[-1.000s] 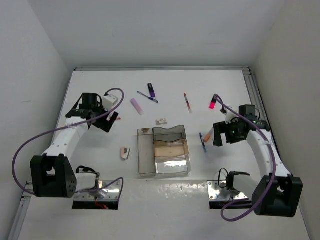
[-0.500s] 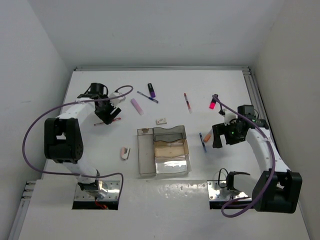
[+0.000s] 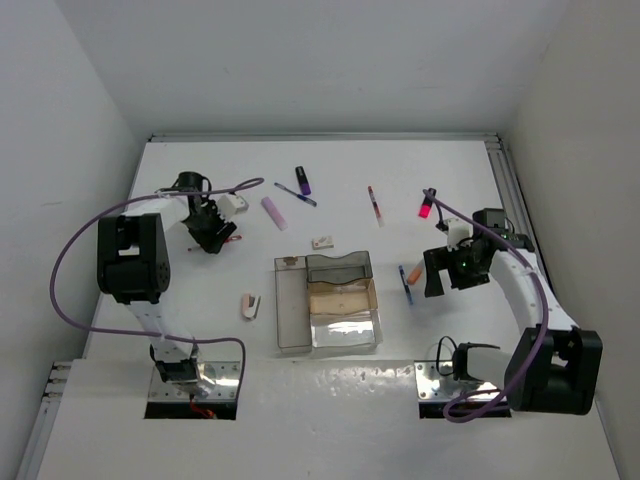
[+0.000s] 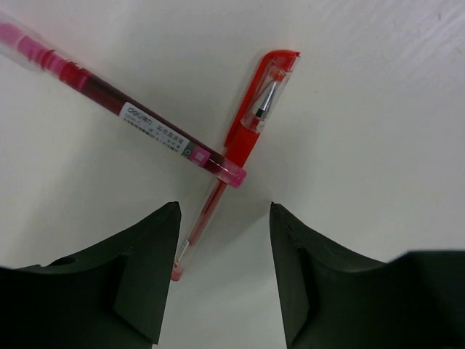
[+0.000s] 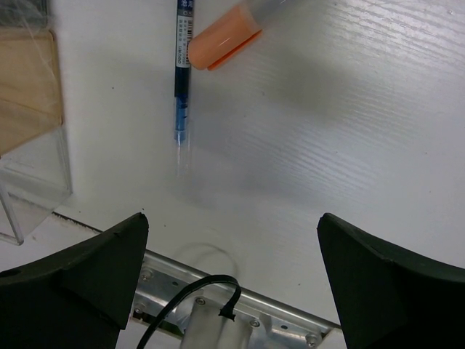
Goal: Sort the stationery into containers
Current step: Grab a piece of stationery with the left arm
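With the left gripper (image 4: pixel 224 218) open and empty over two crossed red pens (image 4: pixel 157 131), we advised centring on one barrel before closing.

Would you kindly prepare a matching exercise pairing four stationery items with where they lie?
Items:
1 pink eraser
2 orange highlighter
3 purple highlighter
4 crossed red pens

Places:
A by the left gripper
B left of the trays
C far side, near the middle
D by the right gripper

Pairs: 1-B, 2-D, 3-C, 4-A
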You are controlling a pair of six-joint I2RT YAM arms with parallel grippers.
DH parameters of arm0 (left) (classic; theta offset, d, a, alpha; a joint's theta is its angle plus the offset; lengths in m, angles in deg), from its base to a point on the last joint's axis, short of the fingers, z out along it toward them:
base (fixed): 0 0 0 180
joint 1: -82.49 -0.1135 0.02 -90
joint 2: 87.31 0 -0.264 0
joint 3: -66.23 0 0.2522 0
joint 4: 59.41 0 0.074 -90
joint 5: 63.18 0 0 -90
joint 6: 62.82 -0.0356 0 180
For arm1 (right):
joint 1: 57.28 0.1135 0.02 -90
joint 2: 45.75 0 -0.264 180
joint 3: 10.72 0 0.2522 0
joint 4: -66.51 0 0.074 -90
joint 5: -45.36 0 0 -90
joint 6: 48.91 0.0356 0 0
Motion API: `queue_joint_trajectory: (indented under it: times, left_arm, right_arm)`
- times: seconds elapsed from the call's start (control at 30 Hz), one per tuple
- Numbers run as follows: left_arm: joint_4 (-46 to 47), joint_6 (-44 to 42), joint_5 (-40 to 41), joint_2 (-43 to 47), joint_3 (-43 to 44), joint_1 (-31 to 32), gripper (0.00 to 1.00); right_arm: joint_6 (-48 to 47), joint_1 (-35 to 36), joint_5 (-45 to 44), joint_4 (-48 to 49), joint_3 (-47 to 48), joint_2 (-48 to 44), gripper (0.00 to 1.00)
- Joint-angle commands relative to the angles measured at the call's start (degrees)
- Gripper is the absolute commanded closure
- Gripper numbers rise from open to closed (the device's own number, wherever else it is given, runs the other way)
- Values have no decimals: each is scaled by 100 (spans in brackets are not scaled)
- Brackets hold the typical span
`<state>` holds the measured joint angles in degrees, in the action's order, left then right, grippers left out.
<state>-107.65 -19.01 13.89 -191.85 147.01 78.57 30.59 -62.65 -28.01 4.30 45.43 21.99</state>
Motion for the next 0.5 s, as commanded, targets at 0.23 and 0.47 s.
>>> queue_joint_trajectory:
  times: [0.23,0.47]
  left_arm:
    - [-147,-417,-483,590,-734,-12,58]
    - [-234,-303,-482,969,-1262,111,83]
  right_arm:
    - [39,71,87,72,270,37,3]
    - [66,97,96,90,235,-25,4]
